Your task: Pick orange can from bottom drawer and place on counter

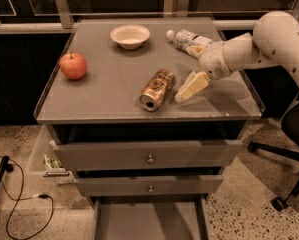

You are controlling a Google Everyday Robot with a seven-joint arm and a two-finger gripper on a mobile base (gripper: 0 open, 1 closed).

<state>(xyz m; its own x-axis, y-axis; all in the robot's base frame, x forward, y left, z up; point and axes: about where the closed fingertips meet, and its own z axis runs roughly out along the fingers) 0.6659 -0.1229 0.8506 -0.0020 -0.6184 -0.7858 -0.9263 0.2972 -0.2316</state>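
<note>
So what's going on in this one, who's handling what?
A one-armed robot is working at a drawer cabinet. The orange can lies on its side on the counter. The gripper hovers just beside it, fingers open and holding nothing. The bottom drawer is pulled out. An apple, a bowl and a plastic bottle also sit on the counter.

We can read no word, brand or number. The orange can (158, 89), lying on its side on the counter (109, 91), carries pale print that we cannot make out, and so does the white label of the bottle (189, 38). The gripper (185, 73) hangs just right of the can, its fingers spread.
</note>
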